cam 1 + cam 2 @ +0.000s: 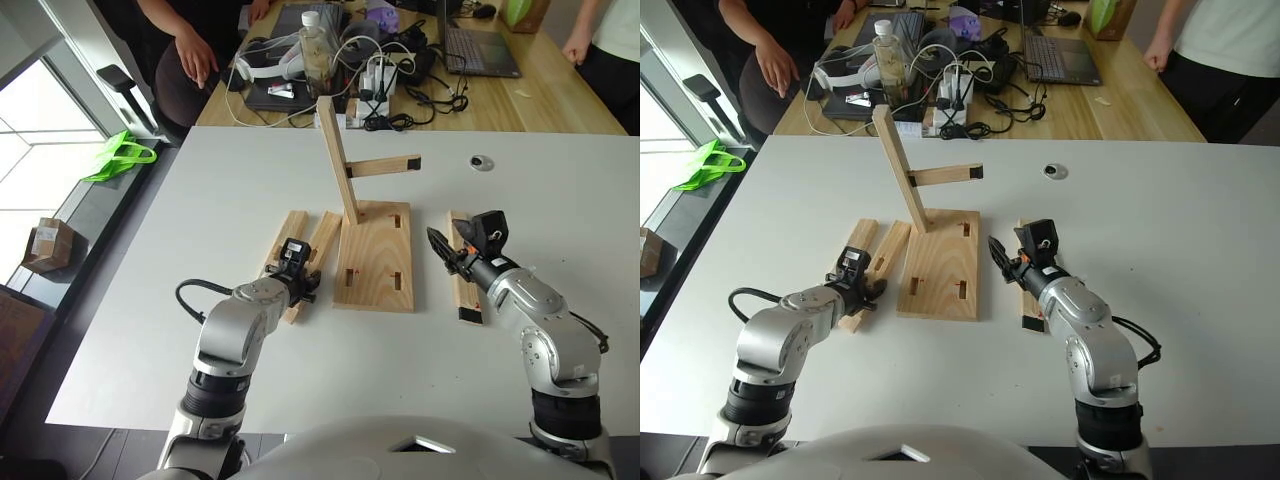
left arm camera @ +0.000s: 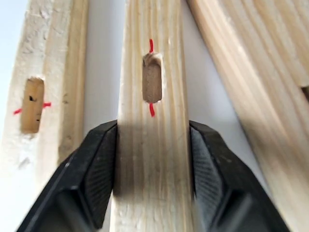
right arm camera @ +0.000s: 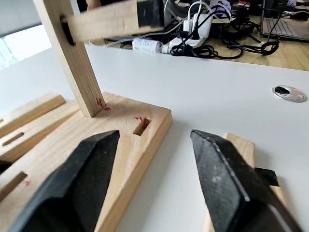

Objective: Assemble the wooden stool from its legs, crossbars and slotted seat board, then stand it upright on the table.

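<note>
The slotted seat board (image 1: 378,262) lies flat mid-table. One leg (image 1: 335,160) stands upright in its far left slot, with a crossbar (image 1: 385,166) sticking out of it to the right. Two more legs lie left of the board, the outer leg (image 1: 283,258) and the inner leg (image 2: 152,121). My left gripper (image 1: 303,282) is shut on the inner leg's middle, its fingers (image 2: 99,179) pressed against both sides below a slot with red marks. My right gripper (image 3: 154,179) is open and holds nothing, low between the board's right edge and another lying leg (image 1: 463,295).
A wooden desk (image 1: 560,95) crowded with laptops, cables and a bottle (image 1: 316,55) adjoins the table's far edge. A round grommet (image 1: 482,161) sits in the tabletop at far right. A green bag (image 1: 120,155) lies on the window ledge to the left.
</note>
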